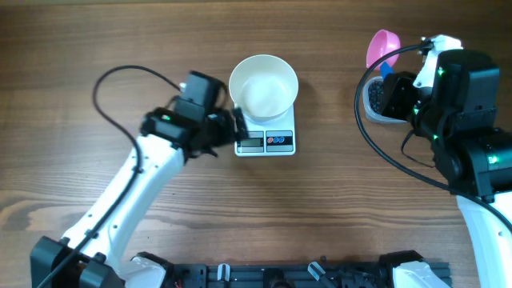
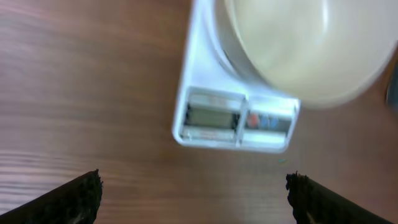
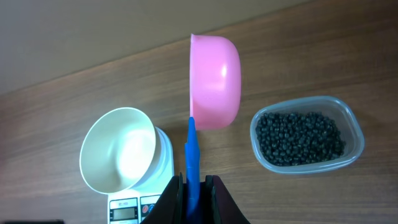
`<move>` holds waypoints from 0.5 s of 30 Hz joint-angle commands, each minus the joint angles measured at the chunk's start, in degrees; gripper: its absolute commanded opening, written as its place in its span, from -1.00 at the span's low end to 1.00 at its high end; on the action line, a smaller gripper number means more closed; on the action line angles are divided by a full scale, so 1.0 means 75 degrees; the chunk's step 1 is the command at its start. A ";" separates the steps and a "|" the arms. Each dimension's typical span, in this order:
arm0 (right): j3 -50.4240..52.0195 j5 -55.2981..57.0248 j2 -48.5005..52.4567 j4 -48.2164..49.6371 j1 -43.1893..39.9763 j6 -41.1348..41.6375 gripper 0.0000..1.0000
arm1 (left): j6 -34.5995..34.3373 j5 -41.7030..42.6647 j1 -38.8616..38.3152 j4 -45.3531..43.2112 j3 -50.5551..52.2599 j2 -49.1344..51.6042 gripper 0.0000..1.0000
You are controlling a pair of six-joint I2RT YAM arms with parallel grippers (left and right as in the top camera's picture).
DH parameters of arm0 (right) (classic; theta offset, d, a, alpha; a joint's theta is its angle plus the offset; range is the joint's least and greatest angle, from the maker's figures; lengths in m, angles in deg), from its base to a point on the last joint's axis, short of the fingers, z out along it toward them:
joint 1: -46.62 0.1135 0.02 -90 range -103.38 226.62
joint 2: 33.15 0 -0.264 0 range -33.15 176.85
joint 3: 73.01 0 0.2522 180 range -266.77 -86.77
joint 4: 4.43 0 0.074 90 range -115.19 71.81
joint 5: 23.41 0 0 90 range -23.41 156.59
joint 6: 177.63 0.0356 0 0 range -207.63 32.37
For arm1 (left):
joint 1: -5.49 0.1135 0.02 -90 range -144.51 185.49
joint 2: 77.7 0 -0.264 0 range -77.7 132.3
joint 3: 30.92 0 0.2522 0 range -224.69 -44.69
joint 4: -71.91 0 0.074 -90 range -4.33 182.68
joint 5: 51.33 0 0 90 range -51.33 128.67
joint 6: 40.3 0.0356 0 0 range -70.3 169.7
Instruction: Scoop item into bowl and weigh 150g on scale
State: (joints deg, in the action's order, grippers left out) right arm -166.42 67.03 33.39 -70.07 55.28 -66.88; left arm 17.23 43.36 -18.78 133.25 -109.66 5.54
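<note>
Sitting on the small flat white rectangular kitchen scale (image 1: pixel 266 142), the round white bowl (image 1: pixel 263 86) is upright, mouth up, with nothing in it. The scale's display edge faces the robot. Tiny round black beads (image 3: pixel 298 138) fill a clear rounded-rectangular plastic tub (image 3: pixel 356 149) on the right of the wooden bench (image 1: pixel 120 40), well apart from the bowl. The right jaws are clamped on the blue handle (image 3: pixel 192 155) of a small pink scoop (image 3: pixel 214 81). The handle points straight ahead and the cup is tipped on edge, its mouth toward the bowl. The left jaws stand wide, gripping nothing, just beside the scale.
</note>
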 commanded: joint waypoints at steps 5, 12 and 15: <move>-0.0093 -0.0041 0.0058 0.0026 -0.0023 -0.0169 -0.91 | -0.1172 -0.1244 -0.1778 -0.0134 0.0758 0.0023 1.00; -0.0093 -0.0044 0.0058 0.0023 -0.0023 -0.0166 -0.92 | -0.1740 -0.2092 -0.2159 -0.0836 0.1795 0.0111 1.00; -0.0093 -0.0044 0.0058 0.0023 -0.0023 -0.0169 -0.91 | -0.1737 -0.2087 -0.2142 -0.1230 0.1923 0.0274 1.00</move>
State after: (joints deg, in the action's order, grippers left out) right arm -166.42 67.03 33.39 -70.07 55.28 -67.21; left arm 6.17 30.75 -35.16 126.38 -96.93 5.87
